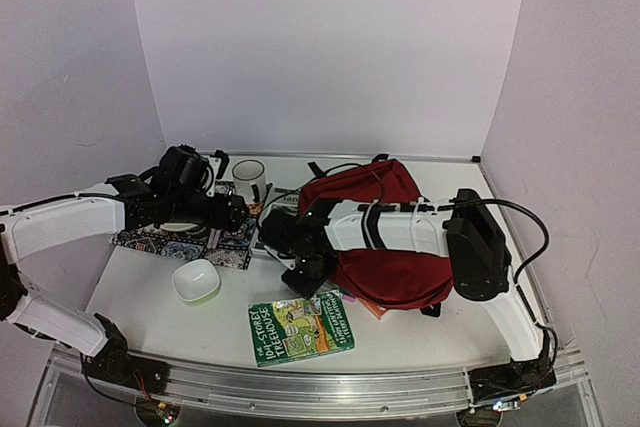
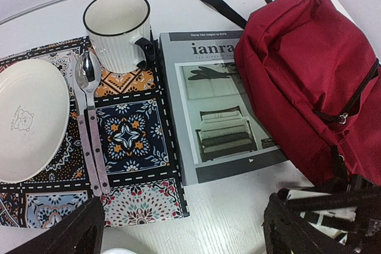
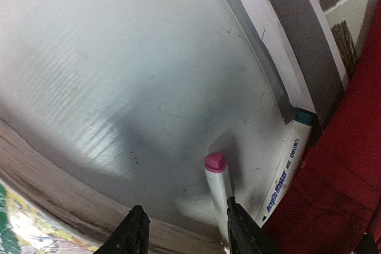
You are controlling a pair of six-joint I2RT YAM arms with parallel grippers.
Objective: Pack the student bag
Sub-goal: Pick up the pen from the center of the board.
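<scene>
Top view: the student bag (image 1: 365, 185), dark red, is seen lying on the white table (image 1: 140, 297), right of centre. The right arm (image 1: 400, 227) is stretched across the bag, and the right gripper (image 1: 305, 279) is pointed down at the table just left of it. A green picture book (image 1: 300, 329) lies in front of the bag's left corner. A pale bowl (image 1: 196, 280) sits farther left. The left gripper (image 1: 236, 212) is held over a patterned placemat (image 1: 160, 244) left of the bag.

Left wrist view: the bag fills the right side, its edge resting on a grey magazine (image 2: 217, 117). Left of the magazine, a mug (image 2: 116, 31), a spoon (image 2: 88, 81) and a plate (image 2: 27, 117) are set on the placemat. The left gripper's fingers are spread wide, with nothing between them.

Right wrist view: red bag fabric is seen at the right edge, with a teal-ended marker (image 3: 286, 171) lying against it. A pink-capped marker (image 3: 215, 179) lies between the half-parted fingertips, just beside the one nearer the bag. A gap is left on the other side, so it is not gripped.
</scene>
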